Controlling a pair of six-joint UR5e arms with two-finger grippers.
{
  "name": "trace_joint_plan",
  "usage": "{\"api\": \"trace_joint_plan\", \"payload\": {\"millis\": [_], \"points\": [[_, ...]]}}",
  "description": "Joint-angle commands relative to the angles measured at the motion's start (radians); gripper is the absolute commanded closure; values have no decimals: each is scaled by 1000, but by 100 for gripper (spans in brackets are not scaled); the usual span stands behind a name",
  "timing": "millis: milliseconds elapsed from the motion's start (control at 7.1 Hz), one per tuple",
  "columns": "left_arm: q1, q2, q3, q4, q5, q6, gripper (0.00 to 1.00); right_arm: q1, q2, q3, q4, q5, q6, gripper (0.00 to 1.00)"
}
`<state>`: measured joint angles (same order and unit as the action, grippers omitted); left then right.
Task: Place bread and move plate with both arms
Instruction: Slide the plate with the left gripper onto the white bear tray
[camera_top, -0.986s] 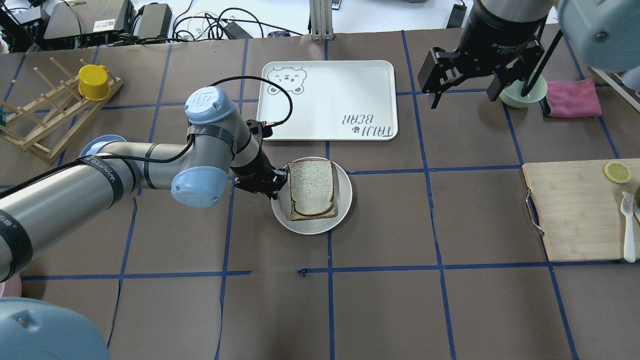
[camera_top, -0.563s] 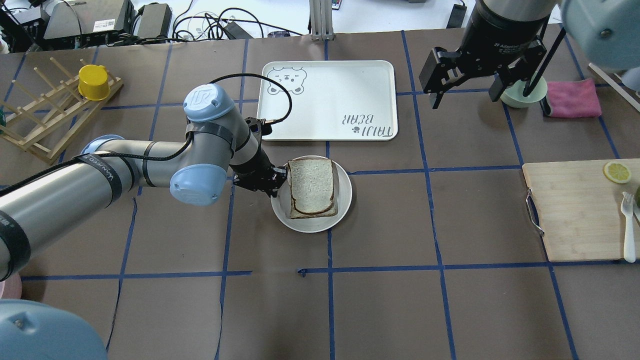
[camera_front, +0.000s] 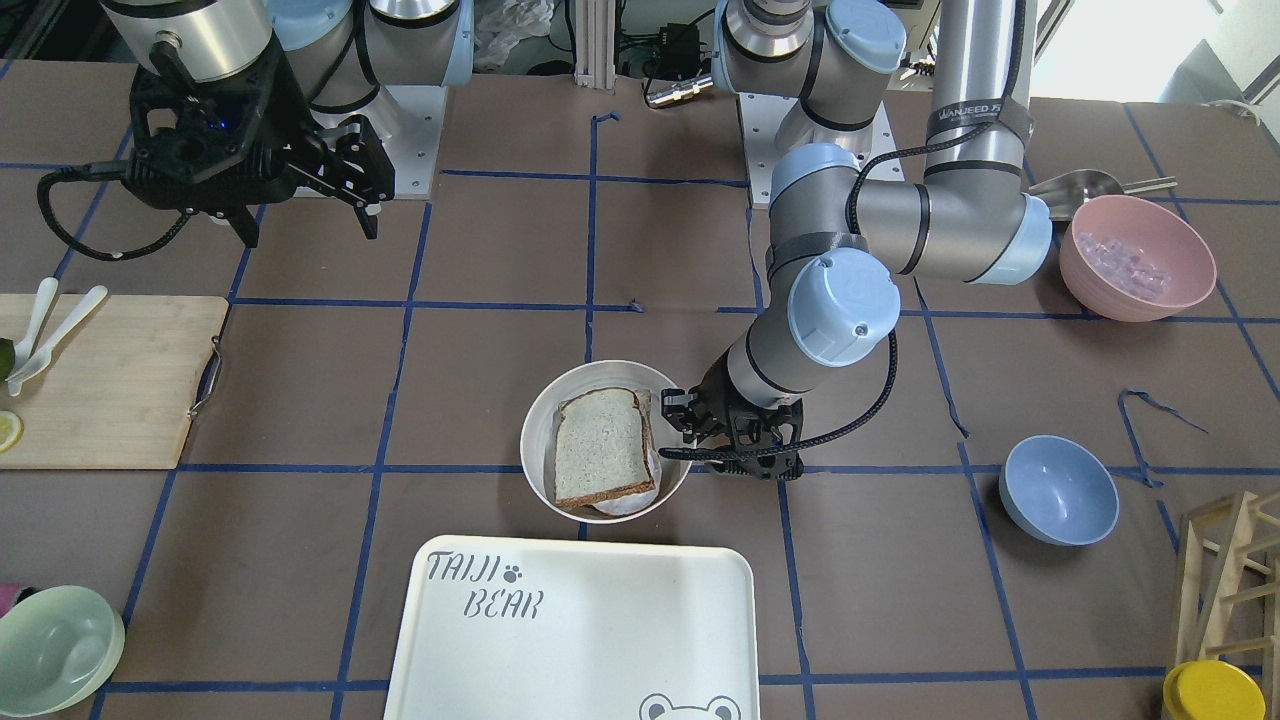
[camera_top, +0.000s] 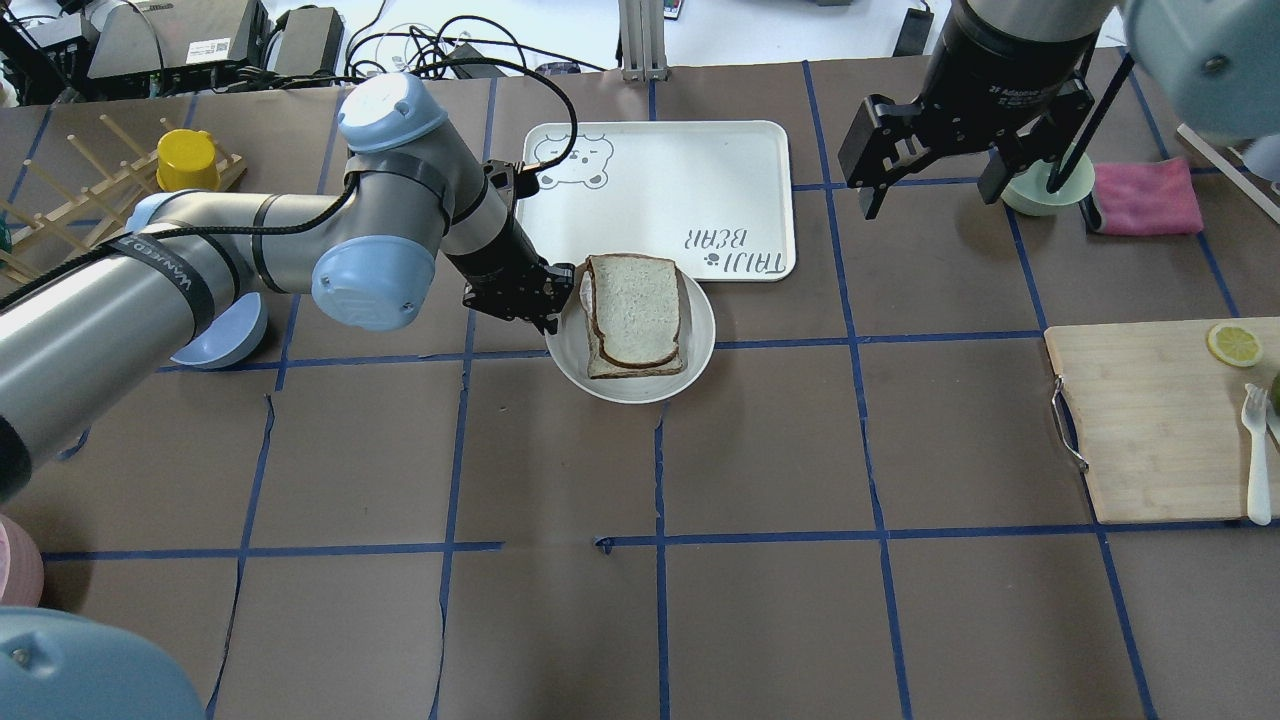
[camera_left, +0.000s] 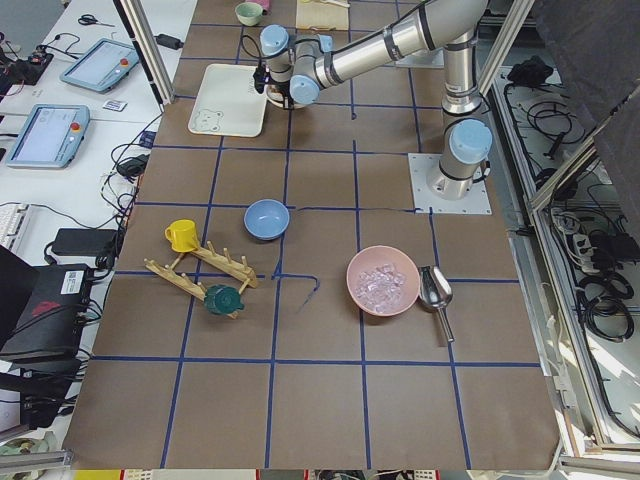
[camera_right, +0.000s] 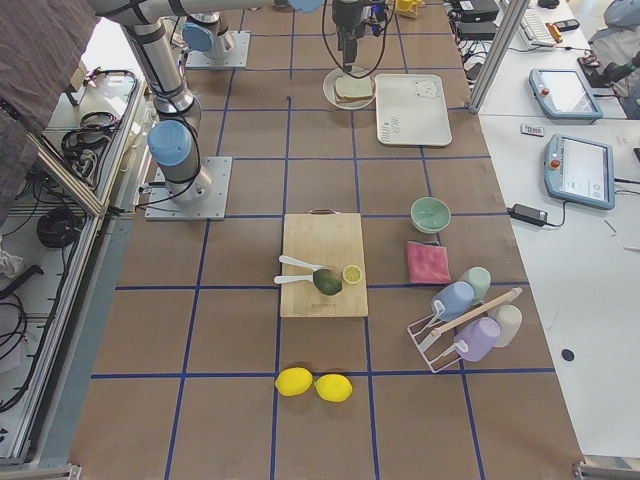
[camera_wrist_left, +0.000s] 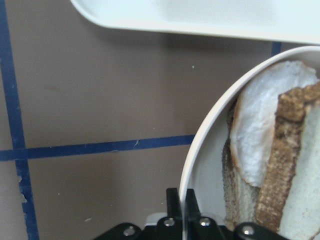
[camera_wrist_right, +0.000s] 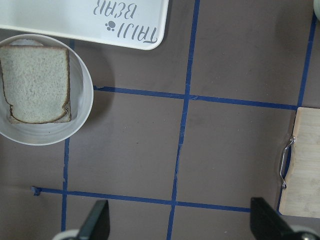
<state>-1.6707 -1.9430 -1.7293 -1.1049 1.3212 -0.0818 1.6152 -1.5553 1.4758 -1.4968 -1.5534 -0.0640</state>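
Note:
The off-white plate (camera_top: 630, 388) carries a stack of bread slices; the top bread (camera_top: 632, 312) is pale with a dark-brown crust. My left gripper (camera_top: 553, 300) is shut on the plate's left rim and holds it close to the tray's near edge, seemingly a little off the table. The left wrist view shows the rim (camera_wrist_left: 200, 140) pinched between the fingers, with bread crust (camera_wrist_left: 290, 150) and a white egg layer beside it. My right gripper (camera_top: 930, 195) is open and empty, high over the far right. The right wrist view shows the plate (camera_wrist_right: 45, 132) and bread (camera_wrist_right: 35, 82) far off.
The white TAIJI BEAR tray (camera_top: 660, 195) lies just beyond the plate. A blue bowl (camera_top: 225, 335) sits under my left arm. A wooden cutting board (camera_top: 1160, 420) is at the right, a green bowl (camera_top: 1045, 190) and pink cloth (camera_top: 1145, 195) behind it. A rack with a yellow cup (camera_top: 187, 160) is far left.
My left arm has carried the plate with the bread away from me, toward the tray's near edge. The right gripper has barely moved and stays open.

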Motion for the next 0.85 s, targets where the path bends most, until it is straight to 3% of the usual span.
{"api": "trace_joint_plan", "payload": {"millis": [0,423,704], "points": [[22,-48,103,-10,-10,67,100,3,-5,4,1,12,3,0],[23,-213,308,-9,-66,83,100,6,-17,9,6,32,4,0],[23,-307,382,-4,-74,91,100,3,-15,9,4,58,6,0]]}}
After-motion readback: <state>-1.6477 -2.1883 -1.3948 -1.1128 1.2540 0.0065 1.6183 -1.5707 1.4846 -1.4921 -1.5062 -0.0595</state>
